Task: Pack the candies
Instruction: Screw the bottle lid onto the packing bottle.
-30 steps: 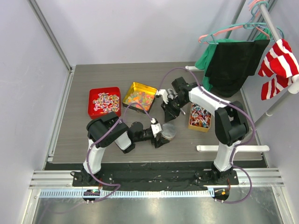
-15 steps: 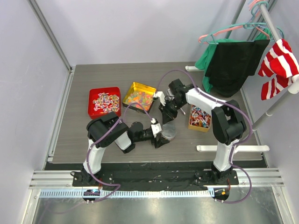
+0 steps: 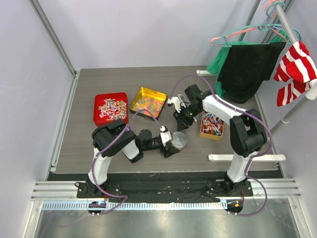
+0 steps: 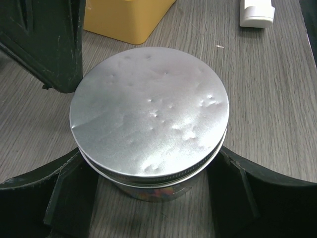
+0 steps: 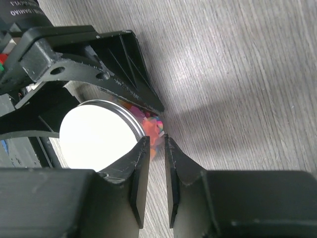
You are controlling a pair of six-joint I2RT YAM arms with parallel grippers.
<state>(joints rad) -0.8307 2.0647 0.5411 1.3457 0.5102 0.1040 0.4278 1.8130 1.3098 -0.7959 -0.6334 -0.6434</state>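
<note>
A clear jar (image 3: 179, 141) with a silver lid (image 4: 148, 109) stands on the table, and multicoloured candies (image 5: 152, 130) show through its wall. My left gripper (image 3: 174, 144) is shut on the jar, one finger on each side (image 4: 148, 168). My right gripper (image 3: 182, 119) hovers just beyond the jar's far side. Its fingers are a narrow gap apart with nothing between them (image 5: 157, 141). More wrapped candies (image 3: 112, 108) fill a red tin (image 3: 97, 111), gummy candies (image 3: 148, 104) a yellow tin (image 3: 140, 91), and others (image 3: 213, 123) an orange box (image 3: 212, 136).
A clothes rack at the back right carries a black garment (image 3: 250, 64), a green one (image 3: 215, 64) and red-and-white striped socks (image 3: 297, 69). Its white base bar (image 3: 246, 157) lies on the table right of the jar.
My right gripper has moved slightly down and to the right, away from the jar's lid, and its fingers have parted slightly. The left gripper and the jar have not moved.
</note>
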